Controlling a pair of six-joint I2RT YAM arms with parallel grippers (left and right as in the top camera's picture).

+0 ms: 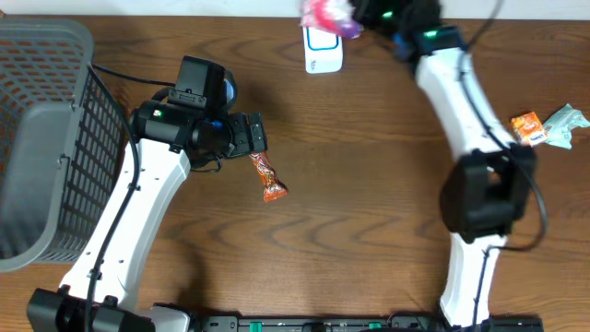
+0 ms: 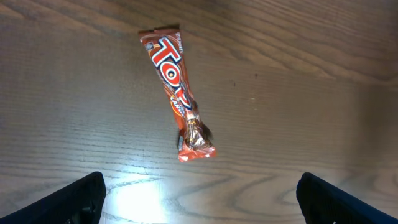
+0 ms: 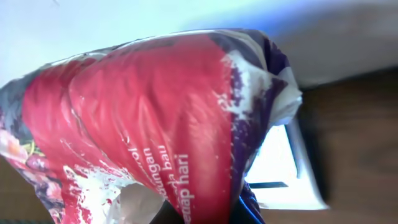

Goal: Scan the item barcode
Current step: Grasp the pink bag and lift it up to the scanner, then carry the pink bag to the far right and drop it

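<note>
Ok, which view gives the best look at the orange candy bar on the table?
The left wrist view: the candy bar lies whole and close, its lettering sharp. Overhead shows it small, beside the left hand. The right wrist view misses it; a red pouch fills that frame.

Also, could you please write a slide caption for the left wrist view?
Open left gripper poised over an orange candy bar lying on the wooden table.

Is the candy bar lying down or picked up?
Lying down flat on the table; the candy bar is untouched, and the left gripper is open.
</note>
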